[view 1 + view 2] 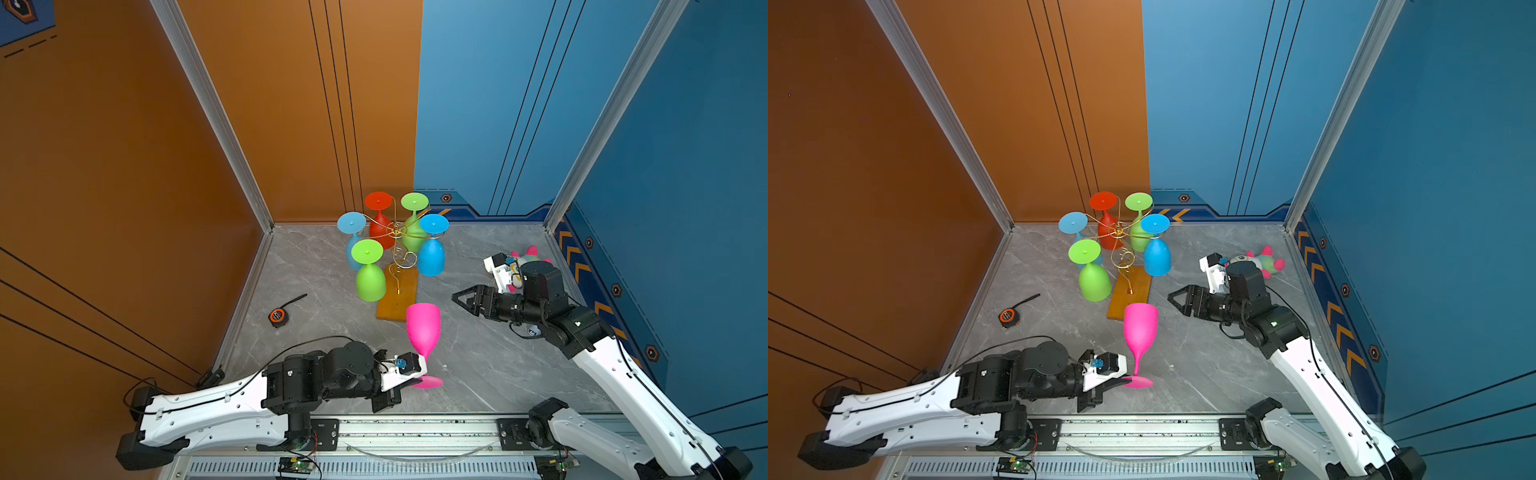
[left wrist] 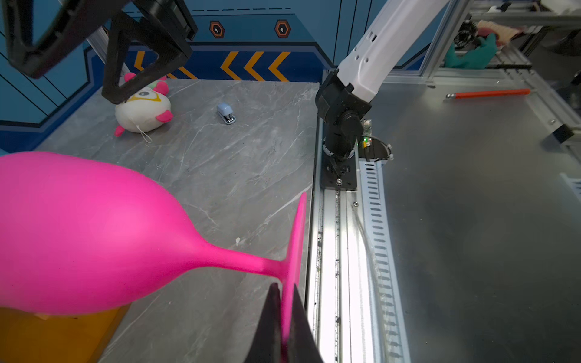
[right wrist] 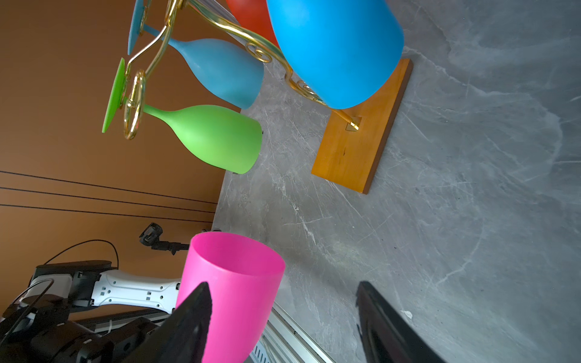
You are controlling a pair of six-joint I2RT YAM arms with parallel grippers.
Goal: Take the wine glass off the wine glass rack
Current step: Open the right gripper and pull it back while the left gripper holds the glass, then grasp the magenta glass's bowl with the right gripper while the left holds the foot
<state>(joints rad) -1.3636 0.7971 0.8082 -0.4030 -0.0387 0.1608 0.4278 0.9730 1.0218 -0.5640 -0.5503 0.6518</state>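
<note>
There are one pink wine glass (image 1: 423,328), one red glass (image 1: 379,230), two green glasses (image 1: 370,280) (image 1: 414,201), two blue glasses (image 1: 431,257) (image 1: 351,223), one rack (image 1: 397,297), one tape measure (image 1: 278,316), one plush toy (image 2: 143,110), probably one stapler (image 2: 226,113).

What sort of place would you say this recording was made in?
Most likely a robotics lab test cell: printed orange wall panels on aluminium framing, two arms mounted on a metal rail, and props such as a tape measure and plush toy on the marble-look tabletop.

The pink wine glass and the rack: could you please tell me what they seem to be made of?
Pink wine glass: opaque, matte, thin even wall; probably plastic, possibly coated glass. Rack: shiny gold wire, likely metal; base glossy orange-brown wood, faint grain.
</note>
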